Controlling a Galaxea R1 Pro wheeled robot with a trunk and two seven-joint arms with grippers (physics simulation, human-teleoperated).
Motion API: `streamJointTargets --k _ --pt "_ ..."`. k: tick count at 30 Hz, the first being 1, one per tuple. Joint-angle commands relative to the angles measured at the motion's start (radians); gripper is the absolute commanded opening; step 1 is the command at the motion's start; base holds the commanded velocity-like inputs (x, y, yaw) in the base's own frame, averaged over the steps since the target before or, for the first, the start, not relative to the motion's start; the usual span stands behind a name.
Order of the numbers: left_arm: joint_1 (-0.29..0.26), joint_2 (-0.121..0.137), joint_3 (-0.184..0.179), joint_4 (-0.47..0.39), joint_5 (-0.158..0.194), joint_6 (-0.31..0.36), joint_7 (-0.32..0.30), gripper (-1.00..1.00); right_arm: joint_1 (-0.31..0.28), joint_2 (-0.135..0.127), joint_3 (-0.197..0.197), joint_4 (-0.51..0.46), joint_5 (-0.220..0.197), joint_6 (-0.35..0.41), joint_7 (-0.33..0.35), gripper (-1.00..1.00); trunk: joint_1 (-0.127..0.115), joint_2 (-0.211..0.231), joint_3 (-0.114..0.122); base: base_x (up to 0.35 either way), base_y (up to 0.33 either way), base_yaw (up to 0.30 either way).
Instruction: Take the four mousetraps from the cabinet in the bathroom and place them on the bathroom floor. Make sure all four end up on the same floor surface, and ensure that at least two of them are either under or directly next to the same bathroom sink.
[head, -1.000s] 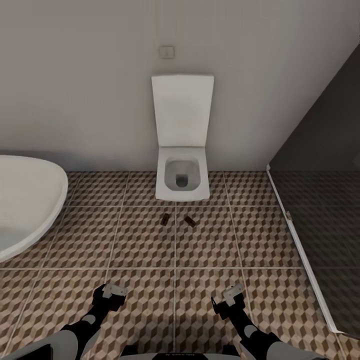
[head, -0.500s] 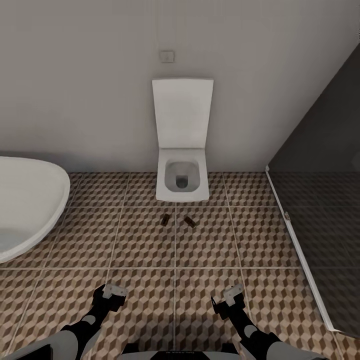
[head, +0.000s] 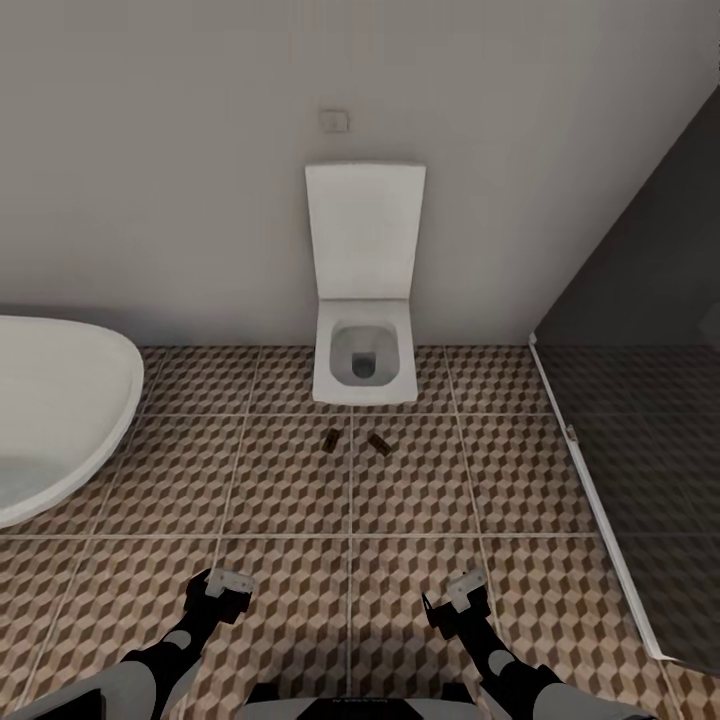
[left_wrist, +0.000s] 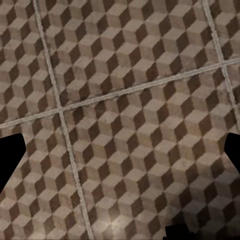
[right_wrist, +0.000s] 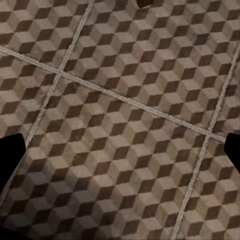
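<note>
Jaws: we see both grippers, left (head: 228, 581) and right (head: 455, 590), spread wide, holding nothing.
Traps: 2 mousetraps (head: 331, 439) (head: 379, 444) on floor (head: 280, 480) near toilet (head: 365, 365).

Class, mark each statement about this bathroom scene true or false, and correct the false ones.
1. Two mousetraps lie on the tiled floor. True.
2. They lie under a sink. False: they lie in front of the toilet.
3. The toilet lid is raised. True.
4. The left gripper holds a mousetrap. False: nothing is between its fingers.
5. The bathtub is to the robot's right. False: left.
</note>
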Motion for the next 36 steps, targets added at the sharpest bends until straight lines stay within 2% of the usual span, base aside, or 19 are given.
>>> streamJointTargets --k 1,36 --pt "0.000 -0.001 -0.007 0.001 0.001 -0.003 0.002 1.00 -0.001 0.000 0.003 0.001 0.010 -0.001 -0.010 1.00 -0.004 0.007 0.003 0.000 0.000 0.000" --pt "0.001 -0.002 -0.007 0.001 0.001 -0.003 0.002 1.00 -0.001 0.000 0.003 0.001 0.010 -0.001 -0.010 1.00 -0.138 0.252 0.112 0.000 0.000 0.000"
